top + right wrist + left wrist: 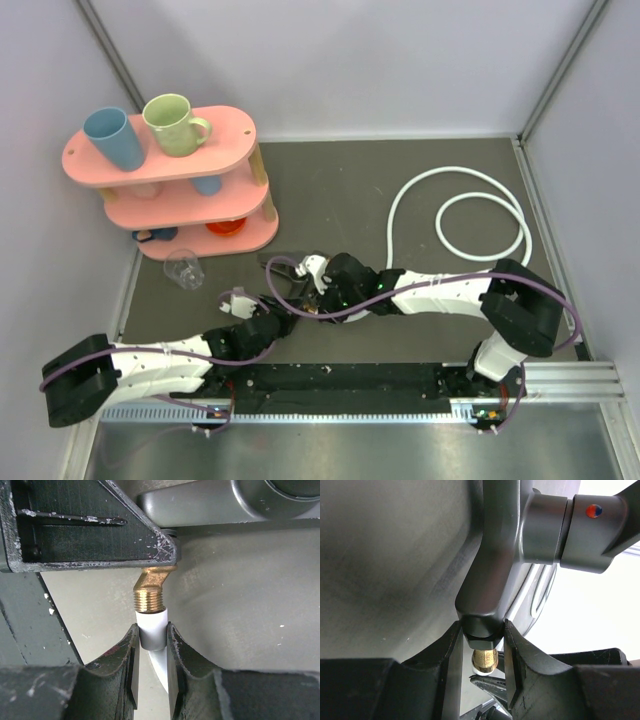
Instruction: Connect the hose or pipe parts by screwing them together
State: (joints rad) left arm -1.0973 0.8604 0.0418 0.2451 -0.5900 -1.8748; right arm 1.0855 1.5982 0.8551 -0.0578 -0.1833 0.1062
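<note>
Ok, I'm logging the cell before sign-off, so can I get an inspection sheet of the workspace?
Surface: dark grey table.
Job's things: white hose looped at right, its end at the brass thread of the black tap fitting.
Clutter: pink shelf with blue cup and green cup; clear glass beside it.
Claws: left claw shut on tap fitting; right claw shut on hose.
Cables: purple cables along both arms.
Surroundings: pale walls; metal rail at near edge.
</note>
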